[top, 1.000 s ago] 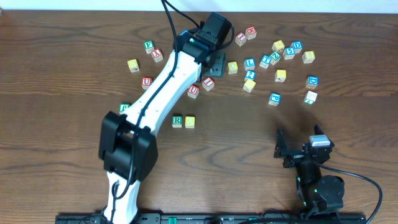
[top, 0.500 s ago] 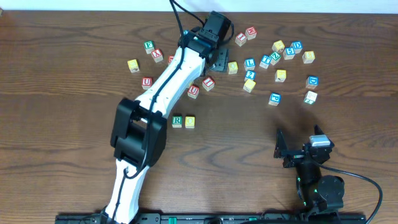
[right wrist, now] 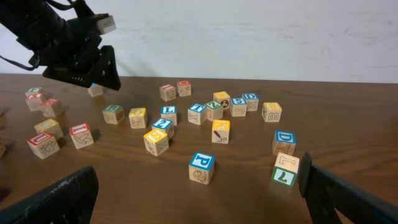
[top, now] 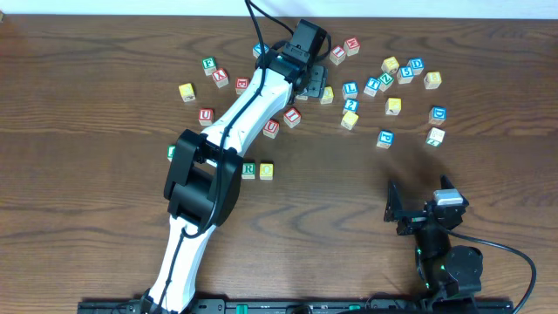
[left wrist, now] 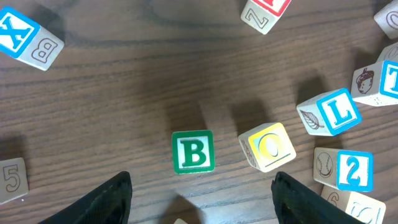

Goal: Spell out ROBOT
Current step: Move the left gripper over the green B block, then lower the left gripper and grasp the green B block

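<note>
Left wrist shows left fingers (left wrist: 113, 198) apart, green B cube (left wrist: 193, 151) just ahead; right fingers (right wrist: 65, 196) spread wide.

Lit evenly and softly; casting faint shadows toward 12 o'clock of B cube (left wrist: 193, 151); blurred around left fingers (left wrist: 109, 199) at 6 o'clock.

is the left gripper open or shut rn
Open. In the left wrist view the left gripper has its fingers wide apart, with the green B cube just beyond the gap, touched by neither.
</note>
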Motion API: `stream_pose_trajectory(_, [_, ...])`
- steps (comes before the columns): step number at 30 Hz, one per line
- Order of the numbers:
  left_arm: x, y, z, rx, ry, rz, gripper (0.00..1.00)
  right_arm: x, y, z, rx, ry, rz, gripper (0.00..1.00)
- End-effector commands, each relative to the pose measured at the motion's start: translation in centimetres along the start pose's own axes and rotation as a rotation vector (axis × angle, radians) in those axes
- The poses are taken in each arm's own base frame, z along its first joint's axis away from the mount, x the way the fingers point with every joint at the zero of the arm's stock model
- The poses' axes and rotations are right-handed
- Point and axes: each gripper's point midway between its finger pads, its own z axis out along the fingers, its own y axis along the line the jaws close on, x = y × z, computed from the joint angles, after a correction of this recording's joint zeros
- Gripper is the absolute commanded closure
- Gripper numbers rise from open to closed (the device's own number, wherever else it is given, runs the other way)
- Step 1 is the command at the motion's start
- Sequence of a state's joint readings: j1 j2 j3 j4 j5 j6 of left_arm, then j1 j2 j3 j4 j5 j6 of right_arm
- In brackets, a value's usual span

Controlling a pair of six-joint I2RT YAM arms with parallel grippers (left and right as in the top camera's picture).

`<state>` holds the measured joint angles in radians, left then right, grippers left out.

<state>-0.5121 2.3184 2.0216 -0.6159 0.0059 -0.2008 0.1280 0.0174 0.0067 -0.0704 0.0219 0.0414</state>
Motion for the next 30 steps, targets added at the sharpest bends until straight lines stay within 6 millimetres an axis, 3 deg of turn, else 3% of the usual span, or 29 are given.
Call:
stream_pose_trajectory(1, [0.0, -0.1, 1.4, 0.007, 0.006, 0.019, 0.29, 0.0, -0.2, 0.0, 0.010, -0.001, 0.007, 0.01])
stream_pose_trajectory(4, [1.3, 0.2, 3.1, -0.002, 0.041, 0.021, 0.29, 0.0, -0.2, 0.0, 0.010, -0.001, 0.007, 0.01])
stream_pose_trajectory(13, [0.7, 0.1, 3.1, 0.003, 0.017, 0.031, 0.29, 0.0, -0.2, 0.0, 0.010, -0.001, 0.007, 0.01])
stream_pose_trajectory(17, [1.9, 0.4, 4.5, -0.006, 0.052, 0.039, 0.28, 0.0, -0.2, 0.0, 0.010, -0.001, 0.007, 0.01])
stream_pose_trajectory(21, [1.2, 0.2, 4.5, 0.002, 0.023, 0.037, 0.27, 0.0, -0.2, 0.0, 0.010, -0.001, 0.007, 0.01])
stream_pose_trajectory(30, [2.3, 0.6, 5.7, -0.008, 0.056, 0.036, 0.26, 0.0, -0.2, 0.0, 0.010, -0.001, 0.007, 0.01])
